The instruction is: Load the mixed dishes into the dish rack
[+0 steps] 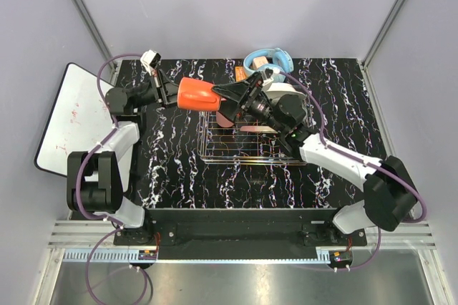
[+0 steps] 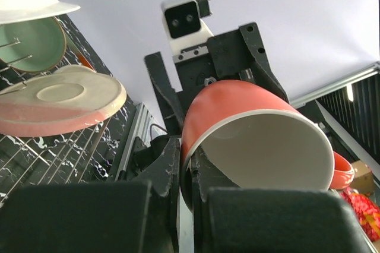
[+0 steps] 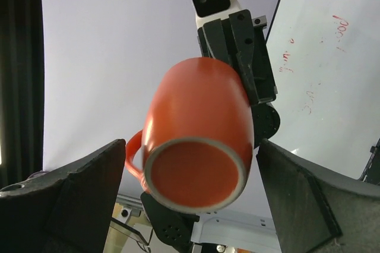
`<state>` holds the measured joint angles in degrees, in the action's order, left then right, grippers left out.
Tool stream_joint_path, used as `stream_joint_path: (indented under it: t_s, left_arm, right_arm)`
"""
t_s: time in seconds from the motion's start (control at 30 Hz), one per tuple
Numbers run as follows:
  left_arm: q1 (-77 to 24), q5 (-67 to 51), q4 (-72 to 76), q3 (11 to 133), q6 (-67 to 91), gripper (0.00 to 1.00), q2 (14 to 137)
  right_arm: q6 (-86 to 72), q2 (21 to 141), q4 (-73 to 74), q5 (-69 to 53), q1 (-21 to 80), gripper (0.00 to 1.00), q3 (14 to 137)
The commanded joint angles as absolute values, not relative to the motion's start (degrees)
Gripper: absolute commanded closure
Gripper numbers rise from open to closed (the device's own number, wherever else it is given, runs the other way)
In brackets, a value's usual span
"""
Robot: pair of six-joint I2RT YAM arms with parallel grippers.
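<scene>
An orange mug (image 1: 197, 94) with a cream inside and an orange handle hangs in the air above the far left edge of the silver wire dish rack (image 1: 240, 153). My left gripper (image 1: 172, 94) is shut on its rim (image 2: 189, 170), one finger inside the mug (image 2: 255, 146) and one outside. My right gripper (image 1: 227, 92) is open, facing the mug's base (image 3: 199, 140), with its fingers (image 3: 89, 193) spread on either side and not touching. A pink-and-cream plate (image 2: 65, 101), a pale green bowl (image 2: 32, 42) and a white dish (image 2: 29, 3) stand in the rack.
Light blue headphones (image 1: 268, 61) lie at the table's far edge behind the rack. A white board with red marks (image 1: 71, 115) leans at the left, and it also shows in the right wrist view (image 3: 326, 57). The right forearm lies across the rack's right side.
</scene>
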<state>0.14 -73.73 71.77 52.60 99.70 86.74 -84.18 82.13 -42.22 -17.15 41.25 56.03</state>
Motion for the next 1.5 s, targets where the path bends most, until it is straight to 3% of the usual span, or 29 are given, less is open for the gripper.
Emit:
stream_joint_path:
  t_s: [0.0,0.33,0.43,0.9,1.1,1.2,1.33,1.37,1.47]
  left_arm:
    - [-1.2,-73.7,95.4,54.4,99.3,1.0,83.9]
    - [-2.1,-75.5,95.4,53.5,97.6,1.0,83.6]
    - [-2.1,-75.4,95.4,53.8,97.4,1.0,83.9]
    - [-1.0,-75.3,95.4,55.3,97.4,1.0,85.9]
    - [-0.9,-74.8,94.9,55.2,97.1,1.0,86.1]
    - [-1.0,-75.0,94.9,54.8,96.8,1.0,85.7]
    - [-1.0,-75.8,94.9,54.0,96.9,1.0,85.5]
    - [-0.9,-76.4,95.0,53.9,96.9,1.0,85.6]
    - [-0.6,-77.9,95.0,53.4,96.8,0.92,85.6]
  right_arm:
    - [-87.1,84.2,-47.6,-19.5,41.0,0.0,59.1]
    - [-85.9,86.1,-45.4,-21.7,41.0,0.01,63.2]
    - [-86.3,86.6,-45.3,-22.9,41.1,0.08,63.5]
    - [-85.2,84.4,-42.5,-23.1,42.9,0.05,60.6]
    - [-85.2,84.5,-42.1,-23.1,43.4,0.09,60.5]
    - [-85.1,84.5,-42.1,-22.9,43.3,0.18,60.6]
    - [-84.9,84.8,-41.8,-23.6,43.3,0.47,61.3]
    - [-84.7,84.7,-41.4,-23.6,43.3,0.67,61.4]
    - [-82.1,83.5,-36.8,-23.8,43.3,0.94,62.7]
